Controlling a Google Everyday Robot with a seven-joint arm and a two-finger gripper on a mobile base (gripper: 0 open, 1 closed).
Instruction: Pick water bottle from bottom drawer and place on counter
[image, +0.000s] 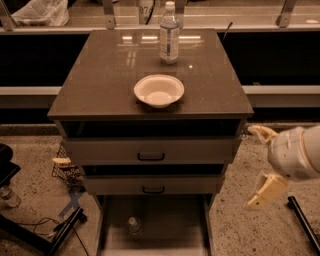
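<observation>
While the clear ribbed plastic water bottle (133, 226) is sitting left inside the grey metal bottom drawer (172, 237), seemingly light, crushable, best gripped mid-body, the cream gripper (250, 166) is hovering right of that drawer, jaws wide.

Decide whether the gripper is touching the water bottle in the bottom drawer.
Apart. The camera view shows the gripper right of the cabinet, the water bottle inside the bottom drawer.

Counter (100, 95) carrying two things.
White bowl (159, 90) sits near its middle; the labelled bottle (169, 34) stands upright behind the bowl. My gripper (260, 162) hangs off the counter, right of and below the bowl, fingers spread.
</observation>
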